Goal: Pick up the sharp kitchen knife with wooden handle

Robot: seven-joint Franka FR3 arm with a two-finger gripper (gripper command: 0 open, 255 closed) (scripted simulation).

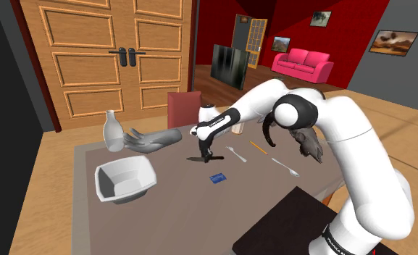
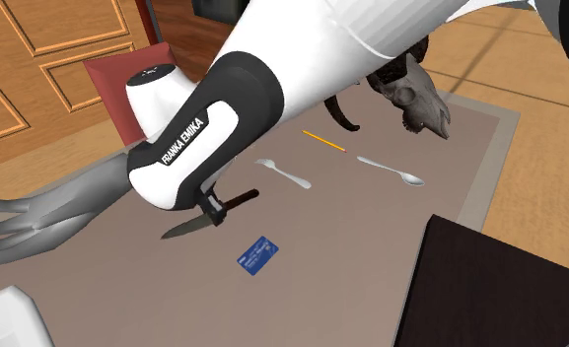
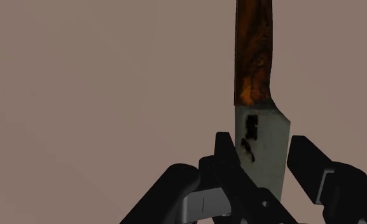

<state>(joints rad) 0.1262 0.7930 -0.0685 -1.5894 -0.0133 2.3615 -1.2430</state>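
Observation:
The knife [image 3: 252,57] has a brown wooden handle and a grey blade, and it lies flat on the brownish table mat [image 1: 178,210]. My black gripper [image 3: 264,159] reaches down onto it where blade meets handle. Its two fingers press against both edges of the blade, shut on it. In the second exterior view the knife [image 2: 185,228] rests on the mat, blade tip towards that view's left, with the gripper [image 2: 213,211] over its middle. From the shoulder view the knife [image 1: 195,159] lies just under the gripper [image 1: 206,155] near the mat's centre.
A blue card [image 2: 257,254] lies close by the knife. A fork, a spoon and a pencil [image 2: 323,141] lie further along. A white bowl [image 1: 125,179], a white bottle [image 1: 113,130], a grey hand figure [image 1: 153,139], a red chair [image 1: 184,109] and a dark skull [image 2: 420,99] ring the mat.

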